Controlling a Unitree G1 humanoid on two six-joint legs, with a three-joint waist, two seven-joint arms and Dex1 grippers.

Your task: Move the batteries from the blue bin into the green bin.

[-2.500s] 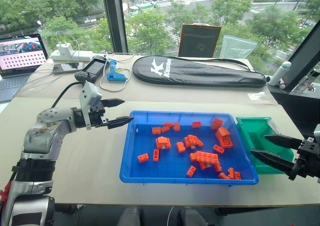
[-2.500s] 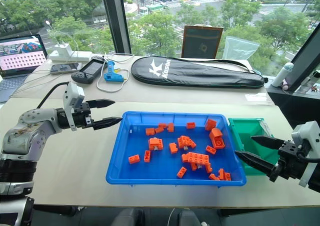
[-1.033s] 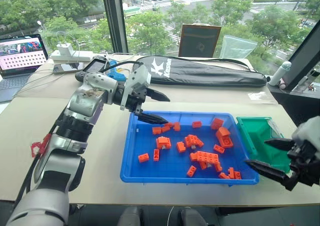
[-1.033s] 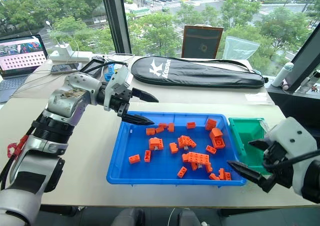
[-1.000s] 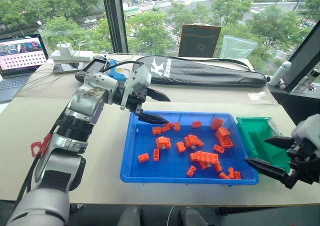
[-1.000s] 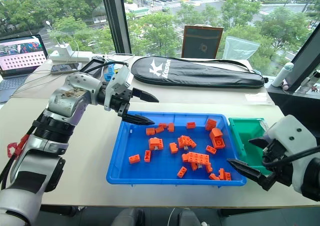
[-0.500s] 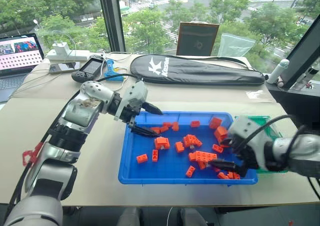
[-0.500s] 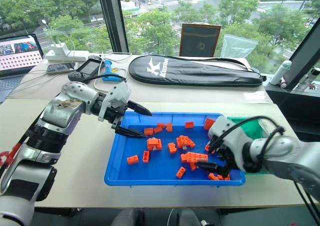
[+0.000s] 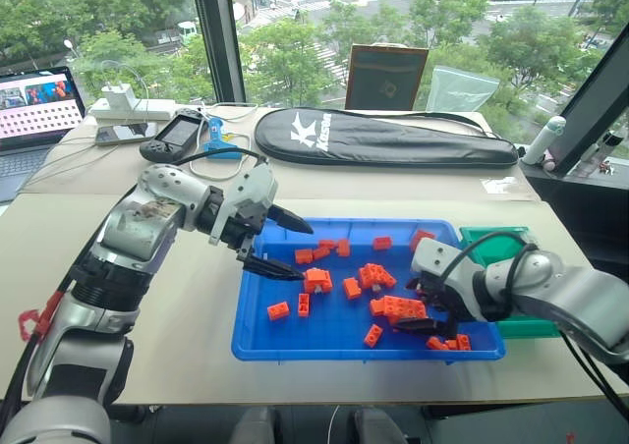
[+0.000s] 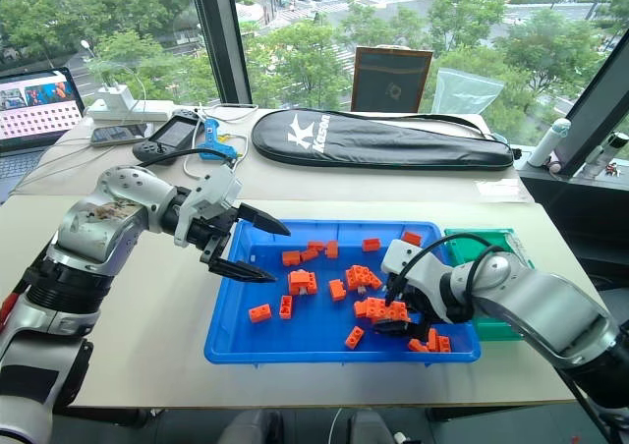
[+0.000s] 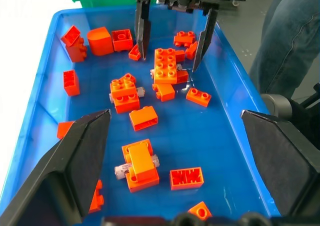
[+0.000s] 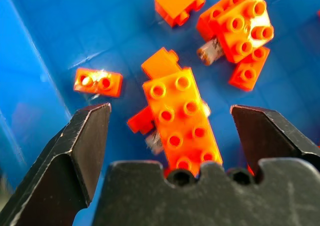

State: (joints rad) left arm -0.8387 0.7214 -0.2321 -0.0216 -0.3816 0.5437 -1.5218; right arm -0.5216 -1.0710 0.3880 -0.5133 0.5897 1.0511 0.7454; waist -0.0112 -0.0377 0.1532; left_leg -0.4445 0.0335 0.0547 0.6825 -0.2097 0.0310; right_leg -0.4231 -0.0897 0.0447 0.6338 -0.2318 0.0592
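Observation:
The blue bin (image 9: 257,338) holds several orange bricks (image 9: 374,276). Grey batteries lie half hidden under them: one battery (image 11: 120,170) sticks out below a brick, and another battery (image 12: 210,51) shows an end beside a brick cluster. My right gripper (image 9: 418,318) is down in the bin's right half. It is open, with its fingers on either side of a long orange brick (image 12: 180,121). A battery end (image 12: 151,143) shows beneath that brick. My left gripper (image 9: 308,253) hangs open over the bin's left part and holds nothing. The green bin (image 9: 494,238) stands to the right, partly behind my right arm.
Behind the bins lie a black racket bag (image 9: 383,139), a game controller (image 9: 175,135) and a blue tool (image 9: 218,141). A laptop (image 9: 39,105) stands at the far left. A person's leg in jeans (image 11: 285,36) is near the table's front edge.
My right gripper swung from the front right beside the green bin down into the blue bin, over the long brick. My left gripper moved further in over the bin's left part.

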